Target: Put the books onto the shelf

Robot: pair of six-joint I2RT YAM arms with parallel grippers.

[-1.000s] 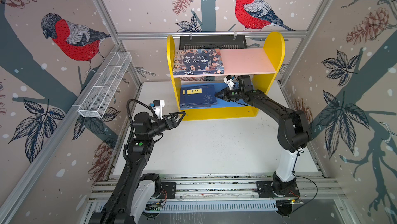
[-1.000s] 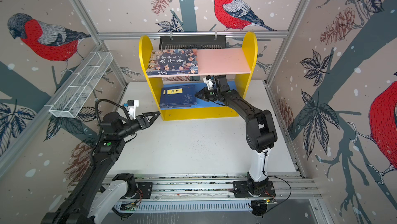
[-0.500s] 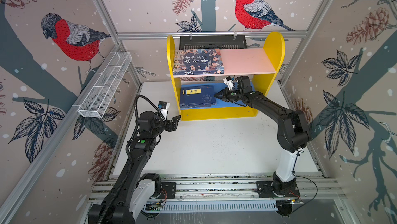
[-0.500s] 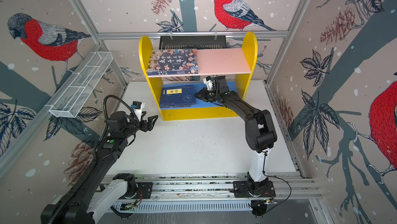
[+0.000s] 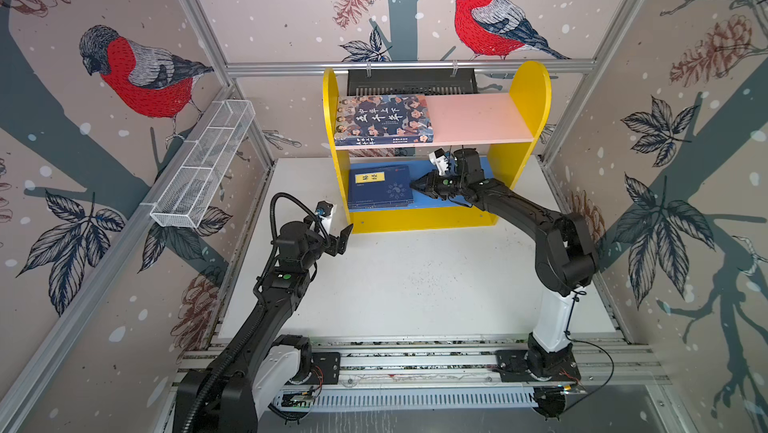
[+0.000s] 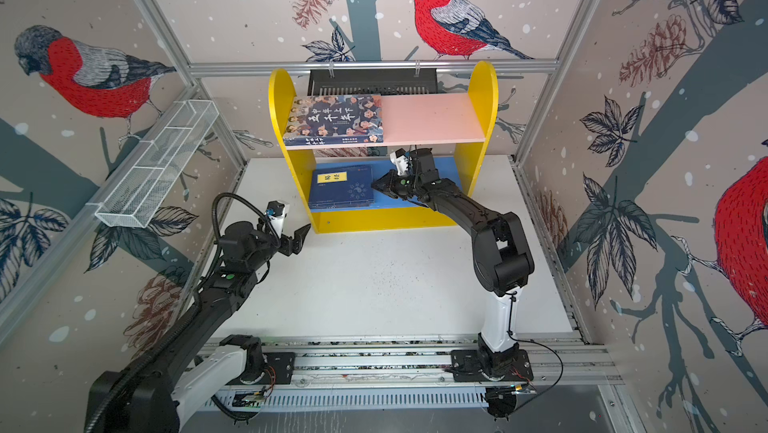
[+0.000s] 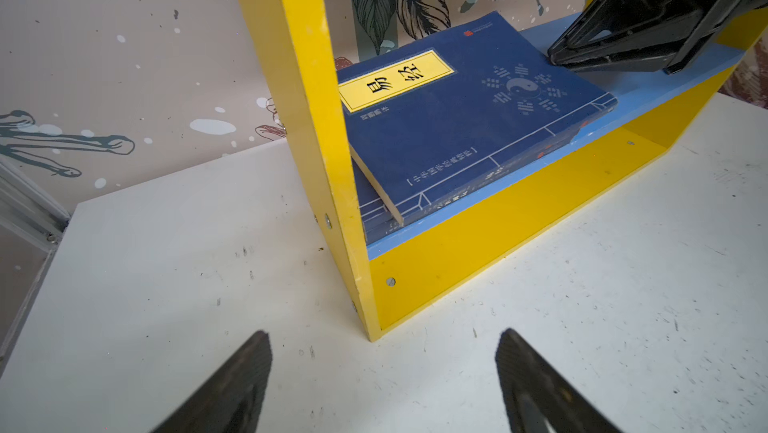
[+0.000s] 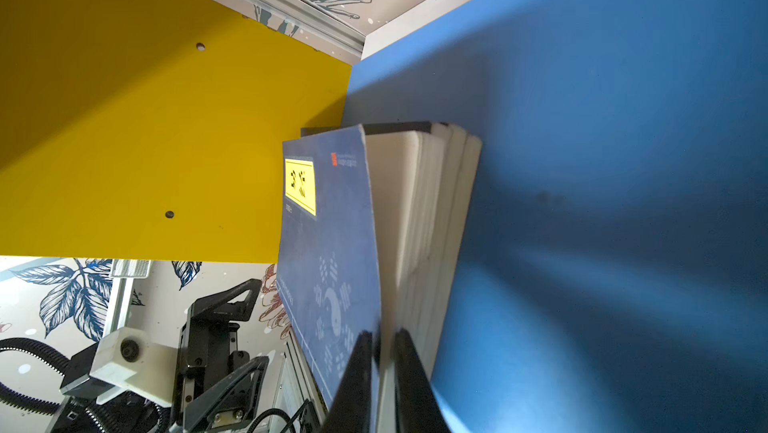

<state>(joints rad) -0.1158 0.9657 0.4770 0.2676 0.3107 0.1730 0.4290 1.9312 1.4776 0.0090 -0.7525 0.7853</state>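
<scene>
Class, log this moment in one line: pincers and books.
left pincer open, empty | right pincer shut at navy stack | navy stack on blue board | illustrated book on pink board

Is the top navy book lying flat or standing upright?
Lying flat: the top navy book rests cover-up on the stack, on the blue board.

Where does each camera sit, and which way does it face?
Top views: stereo pair high at the front, looking down on the shelf, table, left arm and right arm.
Left wrist: low over the table, facing the shelf's lower tier; the open left end effector shows.
Right wrist: inside that tier, facing page edges of the navy books; the right end effector shows.
Shared: each wrist view shows the navy books and the other end effector.
</scene>
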